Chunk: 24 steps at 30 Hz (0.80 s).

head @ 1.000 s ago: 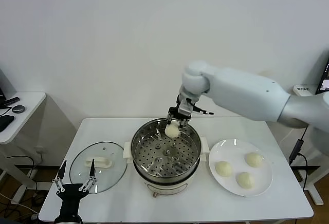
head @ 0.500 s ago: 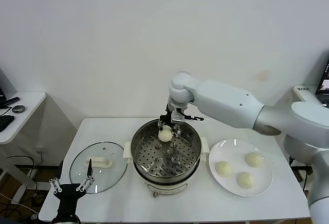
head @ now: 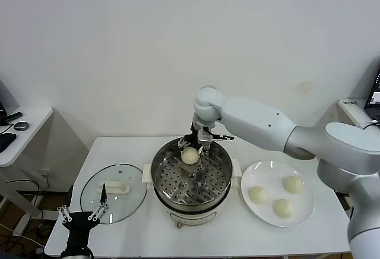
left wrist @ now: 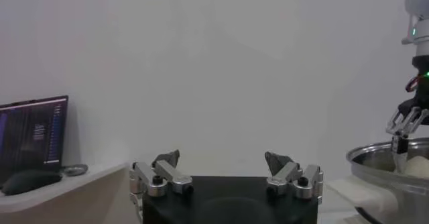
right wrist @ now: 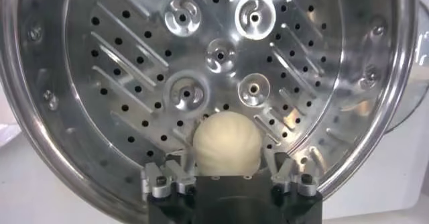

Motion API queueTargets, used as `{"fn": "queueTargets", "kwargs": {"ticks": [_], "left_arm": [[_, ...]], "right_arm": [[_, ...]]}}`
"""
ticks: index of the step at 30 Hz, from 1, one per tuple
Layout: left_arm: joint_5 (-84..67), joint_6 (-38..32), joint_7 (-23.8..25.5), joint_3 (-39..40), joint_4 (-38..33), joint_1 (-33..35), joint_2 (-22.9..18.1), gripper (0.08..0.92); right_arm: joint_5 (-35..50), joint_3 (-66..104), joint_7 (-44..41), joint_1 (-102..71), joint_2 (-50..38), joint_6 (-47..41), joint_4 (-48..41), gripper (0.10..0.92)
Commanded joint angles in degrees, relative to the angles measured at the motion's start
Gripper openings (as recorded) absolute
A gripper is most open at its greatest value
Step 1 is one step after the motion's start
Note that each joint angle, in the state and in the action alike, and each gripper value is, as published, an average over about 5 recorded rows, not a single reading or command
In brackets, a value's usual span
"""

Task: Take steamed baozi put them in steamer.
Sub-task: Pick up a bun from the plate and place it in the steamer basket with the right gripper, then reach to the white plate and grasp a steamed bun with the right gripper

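My right gripper (head: 192,150) is opening to release one cream-white baozi (head: 189,157) low inside the back of the shiny steamer (head: 158,170). In the right wrist view the baozi (right wrist: 226,141) sits between the fingers (right wrist: 175,172), on the perforated tray (right wrist: 134,58). Three more baozi (head: 258,195) lie on the white plate (head: 306,210) to the right of the steamer. My left gripper (head: 83,214) is open and empty, parked at the table's front left corner; the left wrist view shows it too (left wrist: 224,161).
The glass lid (head: 114,192) with a white handle lies flat to the left of the steamer, just beyond my left gripper. A side desk (head: 24,125) with a laptop (left wrist: 33,131) stands at the far left. The steamer rim (left wrist: 385,155) shows in the left wrist view.
My right gripper has carried the baozi leftward and down, from over the steamer's back rim to inside the pot. The left arm has barely moved.
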Motion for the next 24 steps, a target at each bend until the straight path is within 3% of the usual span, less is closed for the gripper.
{"fn": "queueTargets", "kwargs": {"ticks": [1,7,14,19,24], "left_arm": [[-0.1,0.06,0.01,0.0,-0.03,-0.07,0.19,0.823],[-0.39,1.7,-0.94,-0.03,-0.19,-0.2,1.28,0.823],[-0.35,3.83,-1.98,-0.25,-0.42,-0.57,3.0,0.823],[-0.28,4.01,-2.0,-0.57,-0.02,-1.07,3.57,0.823],[-0.23,3.91,-1.88,-1.27,0.28,-1.22,3.8,0.823]], "right_arm": [[19.74,-7.41,-1.47,12.12,-6.68,-10.44,11.27,0.822],[32.19,-14.47,-1.94,23.95,-20.69,-33.29,24.25,0.823],[34.37,-17.89,-1.58,25.28,-36.26,-61.98,33.64,0.823],[33.83,-15.44,-2.41,17.37,-45.19,-71.84,35.67,0.823],[32.31,-7.75,-3.21,4.01,-48.17,-72.84,33.97,0.823]]}}
